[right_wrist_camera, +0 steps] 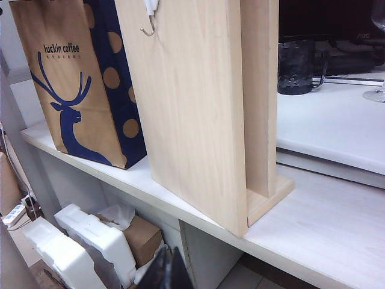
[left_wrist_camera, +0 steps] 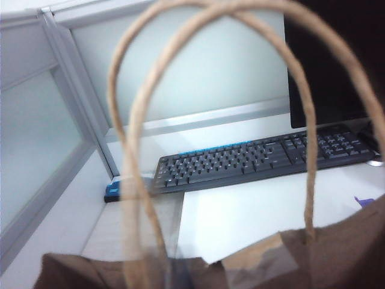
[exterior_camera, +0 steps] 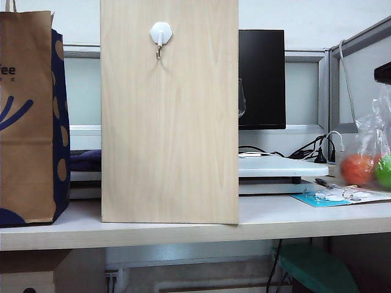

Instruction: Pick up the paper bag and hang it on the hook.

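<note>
The brown paper bag (exterior_camera: 27, 122) with its blue antler logo and navy dotted side stands upright at the table's left end, also seen in the right wrist view (right_wrist_camera: 66, 84). Its twisted paper handles (left_wrist_camera: 135, 138) arch close across the left wrist view, above the bag's open rim (left_wrist_camera: 313, 253). My left gripper's fingers do not show there, and no arm appears in the exterior view. The white hexagonal hook (exterior_camera: 160, 35) sits high on an upright wooden board (exterior_camera: 171, 122). My right gripper (right_wrist_camera: 168, 274) is shut and empty, low in front of the table edge.
A clear plastic bag of orange and green balls (exterior_camera: 366, 165) sits at the table's right. A dark monitor (exterior_camera: 261, 79) and a keyboard (left_wrist_camera: 258, 159) stand behind the board. A glass mug (right_wrist_camera: 298, 66) is on the back desk. White foam pieces (right_wrist_camera: 84, 241) lie under the table.
</note>
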